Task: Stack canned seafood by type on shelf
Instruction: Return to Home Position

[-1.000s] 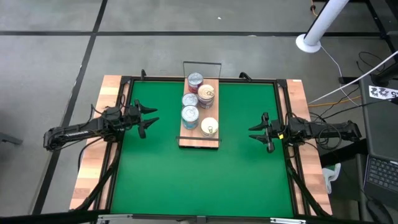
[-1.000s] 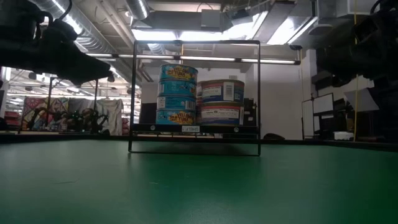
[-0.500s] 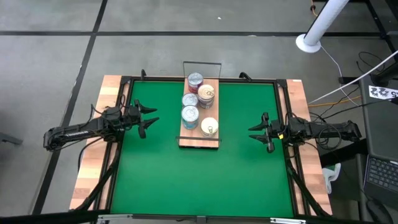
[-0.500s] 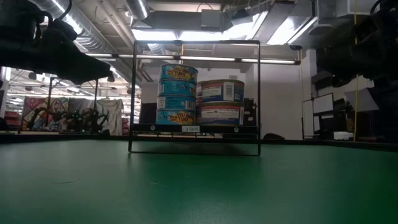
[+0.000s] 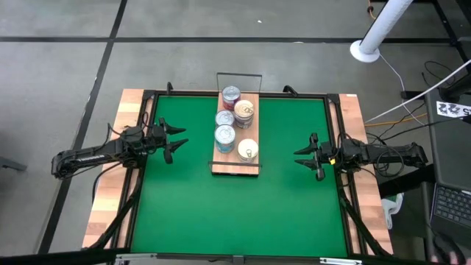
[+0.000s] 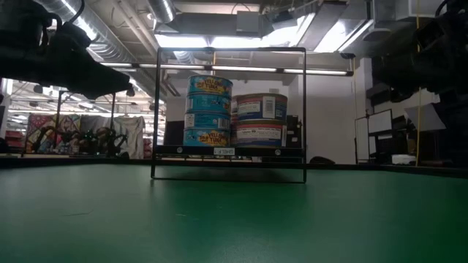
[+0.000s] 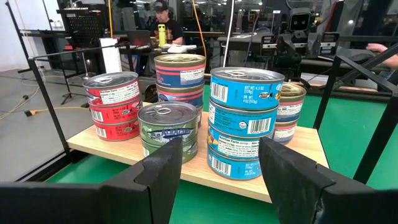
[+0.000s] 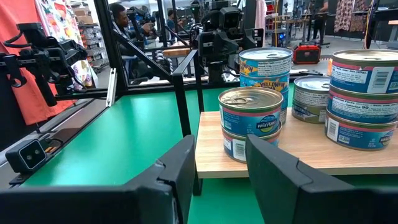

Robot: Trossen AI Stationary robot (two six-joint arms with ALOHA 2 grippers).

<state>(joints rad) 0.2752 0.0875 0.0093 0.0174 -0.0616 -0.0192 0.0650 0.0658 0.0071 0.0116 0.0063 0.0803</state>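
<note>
at the far edge of the tabletop (image 5: 235, 213), mid-width, the shelf (image 5: 224, 164) carries canned seafood (image 5: 225, 136) in short stacks with blue, red and green labels. left arm (image 5: 92, 154) and right arm (image 5: 383, 154) sit at opposite side edges, jaws spread, holding nothing.

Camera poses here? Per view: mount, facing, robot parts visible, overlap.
High: above the table, straight down; left gripper and right gripper, open, flank the shelf.
Low: table-top height, level toward the shelf's short end; dark arm parts in upper corners.
Left wrist: past its own fingers at the cans.
Right wrist: past its own fingers, from the opposite side.
Shared: low and both wrist views show the blue four-can stack.
</note>
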